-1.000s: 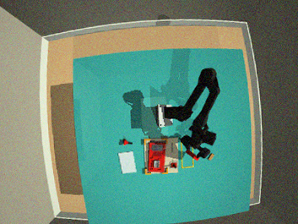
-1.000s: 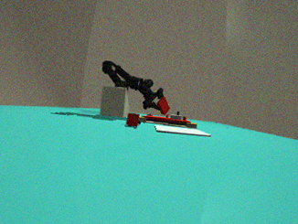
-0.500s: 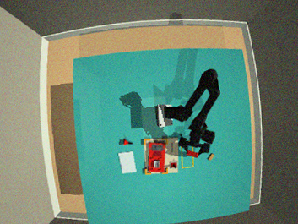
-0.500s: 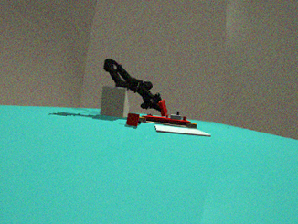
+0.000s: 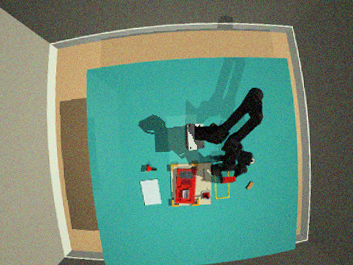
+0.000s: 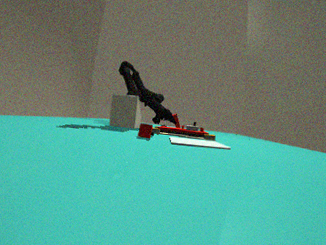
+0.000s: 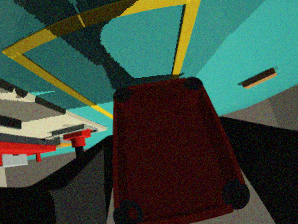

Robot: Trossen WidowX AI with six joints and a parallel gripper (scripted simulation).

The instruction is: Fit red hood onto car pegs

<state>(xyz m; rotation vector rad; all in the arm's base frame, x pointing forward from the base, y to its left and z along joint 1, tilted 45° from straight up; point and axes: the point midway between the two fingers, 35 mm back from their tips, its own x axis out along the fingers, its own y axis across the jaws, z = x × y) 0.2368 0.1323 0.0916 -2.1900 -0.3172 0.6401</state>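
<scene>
The hood, a dark-red, smooth-walled rectangular shell, is gripped in the black gripper, its jaws closed on it and standing wide. It is tilted and off the deck, its hollow side towards the wrist camera, a round blackish boss at each corner.

Below the jaws in the overhead view, a thin yellow rectangular outline marks the matte teal surface. Beside the jaws, on the wrist view's left, lies the flat cream jig board with orange corner pieces; on it sits the glossy-looking red chassis. A small red-topped piece stands at the side of the board nearer the jaws.

On the other side of the jaws is a small tan block with a dark face. Farther off, beyond the chassis, are a flat white rectangular plate and a small red block-like piece. The black jointed arm bends up and back from the jaws, above a plain grey box-shaped block. Peg details are too small to tell.
</scene>
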